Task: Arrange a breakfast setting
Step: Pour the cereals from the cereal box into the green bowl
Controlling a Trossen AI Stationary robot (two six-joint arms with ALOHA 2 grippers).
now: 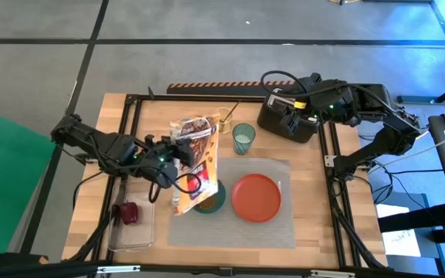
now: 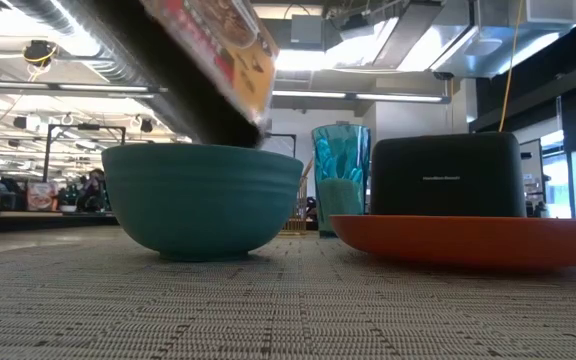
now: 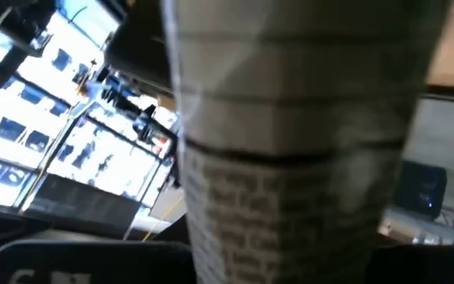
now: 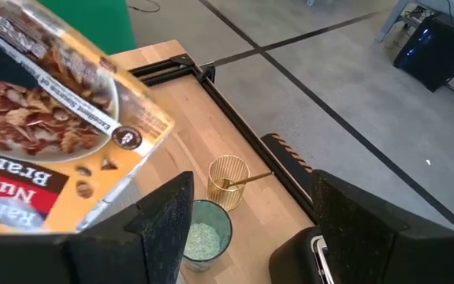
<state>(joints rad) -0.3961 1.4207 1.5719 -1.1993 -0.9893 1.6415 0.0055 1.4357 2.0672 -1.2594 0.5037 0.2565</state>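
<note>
My left gripper [image 1: 174, 157] is shut on a cereal box [image 1: 195, 162], held tilted above the teal bowl [image 1: 211, 202]; in the low view the box's lower corner [image 2: 253, 128] hangs just over the bowl's rim [image 2: 203, 150]. The bowl and the orange-red plate [image 1: 256, 197] rest on the grey placemat [image 1: 284, 228]. The translucent teal cup [image 1: 243, 139] stands behind the mat. The gold spoon [image 4: 247, 181] sticks into a gold wire holder [image 4: 228, 181]. My right gripper [image 4: 251, 237] is open and empty above the black toaster [image 1: 288, 120]. A dark-red fruit [image 1: 127, 214] lies in the clear tray. The bagel is out of view. My left gripper holds the cereal box at its left long side [image 1: 184, 157], about halfway along, coming slanted downward from the table's left. The box fills the middle of the left wrist view [image 3: 290, 158], and the fingertips show along the bottom edge. The box is lifted clear and tilted, its lower end over the bowl.
The clear tray [image 1: 134, 232] lies at the table's near left corner. The toaster stands at the far right, under the right arm. A black frame [image 1: 331, 154] runs around the tabletop. Bare mat lies in front of the plate and bowl [image 2: 288, 300].
</note>
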